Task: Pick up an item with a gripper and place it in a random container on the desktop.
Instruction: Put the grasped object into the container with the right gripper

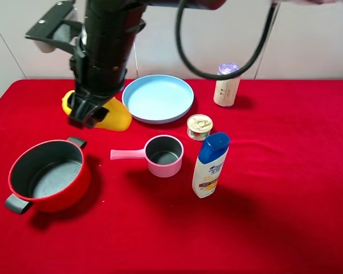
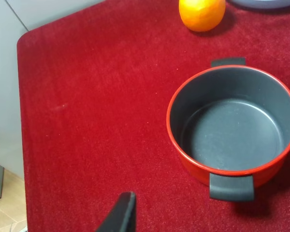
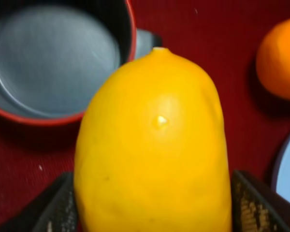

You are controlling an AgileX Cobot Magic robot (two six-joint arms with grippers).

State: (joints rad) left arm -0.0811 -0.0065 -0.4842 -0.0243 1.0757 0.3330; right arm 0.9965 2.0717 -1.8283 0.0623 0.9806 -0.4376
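your right hand (image 3: 153,215) grips the yellow mango (image 3: 154,145) between its fingers at the far left of the table (image 1: 274,228), between the red pot (image 1: 74,185) and the blue plate (image 1: 158,98). of your left hand (image 2: 120,215) one fingertip shows; wide or narrow, you cannot tell.

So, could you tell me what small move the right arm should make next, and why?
Probably carry the mango across until it hangs over the red pot. The right gripper is shut on the fruit, the pot stands empty, and the fruit is off to one side of it, not yet above its mouth.
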